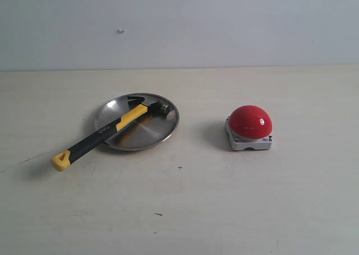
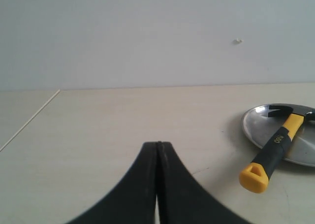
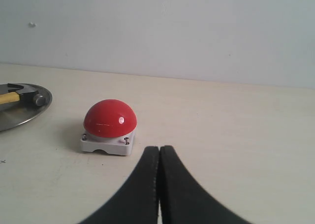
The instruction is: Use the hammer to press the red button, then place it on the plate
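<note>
The hammer [image 1: 109,130] lies with its dark head inside the silver plate [image 1: 147,135] and its yellow-and-black handle sticking out over the rim, the yellow looped end raised above the table. The red button [image 1: 250,121] sits on its grey base to the right of the plate. In the left wrist view my left gripper [image 2: 158,144] is shut and empty, well short of the hammer [image 2: 271,151] and the plate [image 2: 255,125]. My right gripper [image 3: 159,148] is shut too, holding nothing, well short of the red button [image 3: 110,118]; the plate [image 3: 19,114] and hammer head [image 3: 29,95] show at that view's edge.
The pale table [image 1: 185,210] runs back to a plain grey wall [image 1: 224,25]. A seam in the tabletop [image 2: 29,119] shows in the left wrist view. Neither arm appears in the exterior view.
</note>
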### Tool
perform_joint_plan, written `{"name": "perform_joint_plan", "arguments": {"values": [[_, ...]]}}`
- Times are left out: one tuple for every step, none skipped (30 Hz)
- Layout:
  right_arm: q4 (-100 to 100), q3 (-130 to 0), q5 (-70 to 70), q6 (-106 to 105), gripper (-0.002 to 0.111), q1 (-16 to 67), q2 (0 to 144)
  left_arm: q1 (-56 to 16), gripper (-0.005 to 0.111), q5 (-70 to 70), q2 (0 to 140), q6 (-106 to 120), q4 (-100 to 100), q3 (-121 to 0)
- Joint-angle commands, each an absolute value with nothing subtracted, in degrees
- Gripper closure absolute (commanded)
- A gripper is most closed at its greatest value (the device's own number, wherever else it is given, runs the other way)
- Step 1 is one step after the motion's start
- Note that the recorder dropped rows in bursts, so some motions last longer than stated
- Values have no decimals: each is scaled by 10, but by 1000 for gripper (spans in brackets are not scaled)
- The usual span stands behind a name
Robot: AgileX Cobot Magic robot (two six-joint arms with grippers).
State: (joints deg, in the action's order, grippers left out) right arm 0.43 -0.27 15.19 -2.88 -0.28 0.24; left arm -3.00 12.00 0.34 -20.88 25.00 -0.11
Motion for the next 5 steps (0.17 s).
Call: {"name": "perform_joint_plan", "arguments": {"values": [[6,0,150,-29,108,-3,0,-34,107,119,0,-210,251,0],[6,0,150,-29,108,-3,0,-34,107,119,0,-210,251,0],[6,0,150,-29,108,-3,0,-34,107,119,0,-210,251,0],[6,0,150,-29,108,-3,0,-34,107,119,0,-210,251,0],[6,0,150,-29,108,-3,0,-34,107,119,0,-210,251,0]]}}
